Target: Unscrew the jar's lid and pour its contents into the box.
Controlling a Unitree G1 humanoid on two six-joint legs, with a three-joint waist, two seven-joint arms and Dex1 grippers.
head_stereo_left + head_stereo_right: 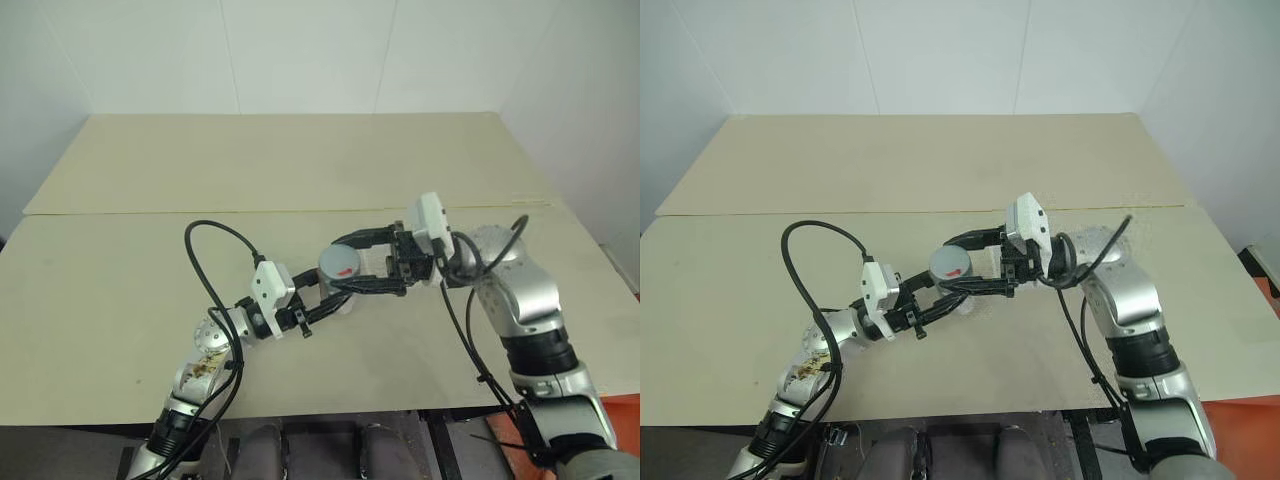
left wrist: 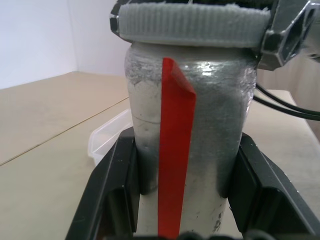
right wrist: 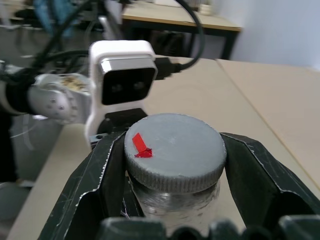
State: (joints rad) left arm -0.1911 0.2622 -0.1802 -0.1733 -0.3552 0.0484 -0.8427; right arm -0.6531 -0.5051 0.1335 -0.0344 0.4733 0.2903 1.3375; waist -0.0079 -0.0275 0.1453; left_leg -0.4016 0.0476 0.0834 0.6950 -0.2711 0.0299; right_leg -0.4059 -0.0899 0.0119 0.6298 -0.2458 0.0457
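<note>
Both grippers meet over the middle of the beige table [image 1: 120,300], working on one object between them. Coming in from the left, the left gripper [image 1: 335,295] has its two black fingers [image 2: 112,195] clamped on the body of the silvery-grey jar [image 2: 210,115], one finger on each side, with a red strip running down the jar's wall between them. From the right, the right gripper [image 1: 350,262] reaches across roughly level, its fingers [image 3: 95,185] closed on the ribbed rim of the grey lid [image 3: 175,150], which sits on top of the jar and carries a small red mark. Held this way, the jar stands upright, lifted a little above the tabletop. Just behind the jar, the clear plastic box [image 2: 107,137] lies on the table, only its corner visible past the jar.
</note>
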